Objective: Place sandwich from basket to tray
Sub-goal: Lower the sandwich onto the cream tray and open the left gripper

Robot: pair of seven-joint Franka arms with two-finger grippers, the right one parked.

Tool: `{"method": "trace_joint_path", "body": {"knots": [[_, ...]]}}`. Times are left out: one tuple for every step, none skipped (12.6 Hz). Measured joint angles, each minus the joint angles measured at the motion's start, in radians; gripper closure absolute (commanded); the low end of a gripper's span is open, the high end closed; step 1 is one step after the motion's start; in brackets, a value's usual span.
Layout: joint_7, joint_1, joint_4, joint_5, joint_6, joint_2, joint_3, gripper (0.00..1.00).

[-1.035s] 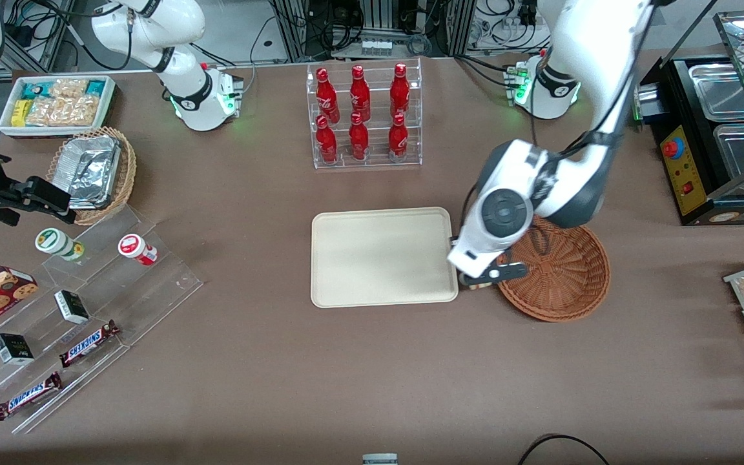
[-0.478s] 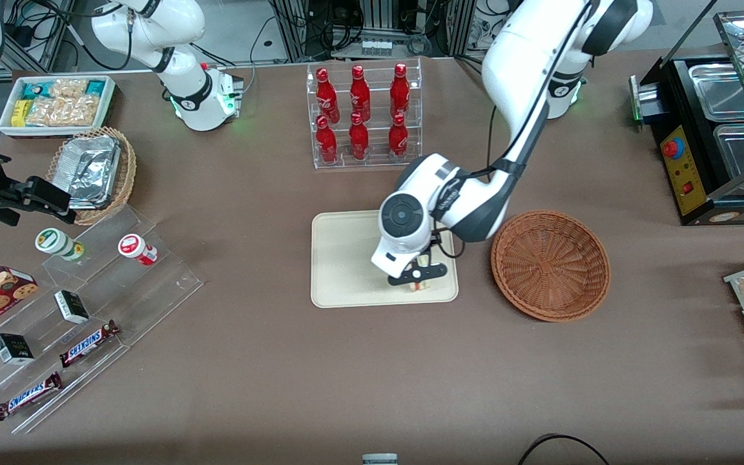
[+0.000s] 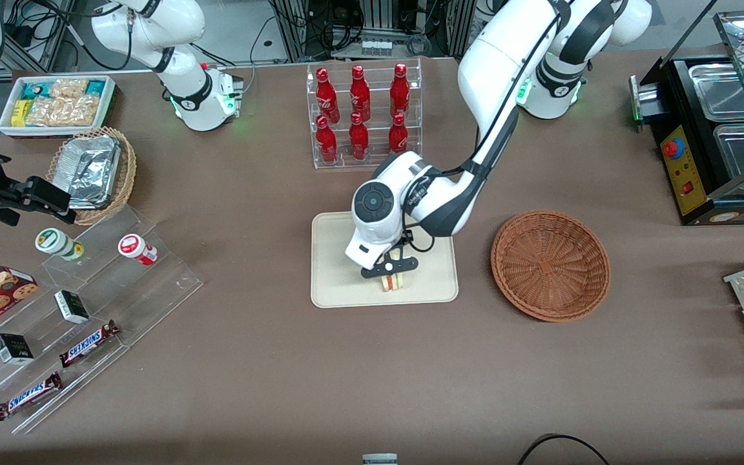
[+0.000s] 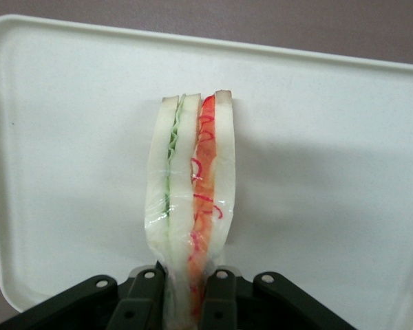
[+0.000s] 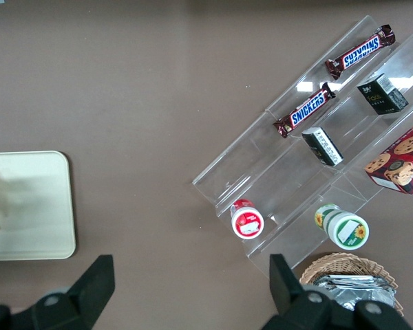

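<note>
- Claw: positioned over roughly the middle of the tray; its two fingers are clamped on the narrow end of the sandwich.
- Sandwich: held in the claw with its cut edge facing the wrist camera, showing a green layer and a red layer between pale bread slices under clear wrap. In the front view the sandwich sits just below the claw, over the tray; whether it touches the tray floor cannot be told.
- Tray: cream-beige, flat on the surface, nothing else on it; its pale floor fills the wrist view.
- Basket: reddish-brown wicker, beside the tray toward the working arm's end of the surface, with nothing in it.
- Bottle rack: clear stand of red bottles, farther from the front camera than the tray.
</note>
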Motion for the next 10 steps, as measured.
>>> {"method": "trace_joint_path", "body": {"knots": [[-0.006,-0.003,0.0,0.0,0.0,0.002,-0.001,0.89],[-0.008,-0.004,0.0,0.0,0.0,0.007,-0.001,0.87],[-0.009,-0.004,0.0,0.0,0.0,0.014,-0.002,0.82],[-0.009,-0.004,0.0,0.0,0.0,0.022,-0.004,0.45],[-0.009,-0.005,0.001,0.0,0.001,0.027,-0.006,0.08],[-0.01,-0.005,0.003,-0.001,0.002,0.028,-0.006,0.0],[-0.011,-0.004,0.01,-0.01,0.002,0.028,-0.006,0.0],[-0.012,-0.003,0.023,-0.03,0.001,0.028,-0.005,0.0],[-0.012,0.0,0.047,-0.053,-0.008,0.027,-0.003,0.0],[-0.012,0.008,0.077,-0.069,-0.032,0.026,-0.001,0.0]]}}
